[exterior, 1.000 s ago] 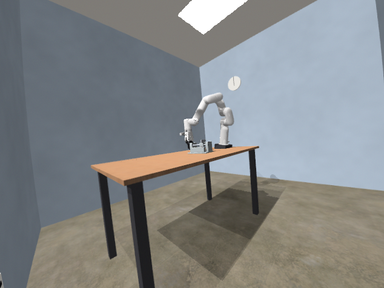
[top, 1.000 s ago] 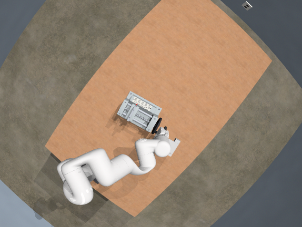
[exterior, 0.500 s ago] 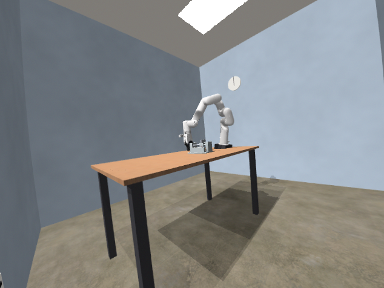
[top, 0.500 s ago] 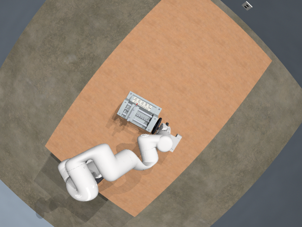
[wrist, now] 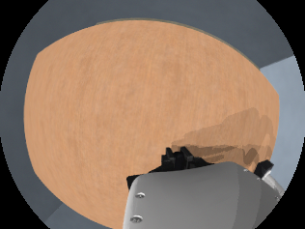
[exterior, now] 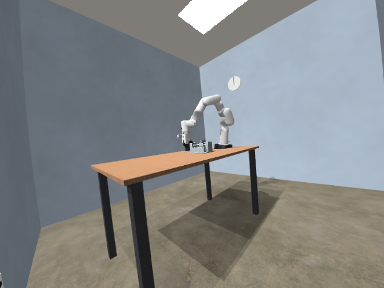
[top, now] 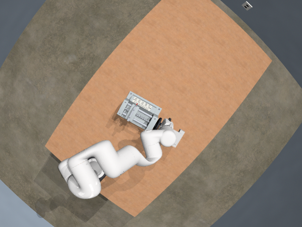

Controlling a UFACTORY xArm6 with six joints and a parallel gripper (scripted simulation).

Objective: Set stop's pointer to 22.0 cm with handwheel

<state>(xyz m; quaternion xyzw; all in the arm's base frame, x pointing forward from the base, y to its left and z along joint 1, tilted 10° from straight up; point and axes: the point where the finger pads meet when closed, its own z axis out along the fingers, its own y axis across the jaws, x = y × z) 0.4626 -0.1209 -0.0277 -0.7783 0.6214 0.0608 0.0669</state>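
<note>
Wood grain in a warm orange tone covers the desk, a flat rectangular slab on dark square legs that only the exterior view shows. Near the arm's end of it sits the stop fixture, a pale grey, boxy metal frame with parallel rails and a white scale strip along its far side; a small red pointer lies on that strip, but the figures are too small to read. At the fixture's end nearest the wrist stands the handwheel, a thin black disc seen edge-on from above.

The arm is glossy white, built of rounded, tube-like links that fold back from its base at the middle of the desk's short end. Its hand is just beside the wheel and is closed down narrow on something; the fingers are hidden under the wrist from above, and by its place the thing gripped looks to be the handwheel.

The wrist view shows mostly bare desk and the grey, smooth housing of the hand, with a dark part peeking over its edge. The exterior view adds blue-grey walls, a round wall clock and a mottled concrete floor.
</note>
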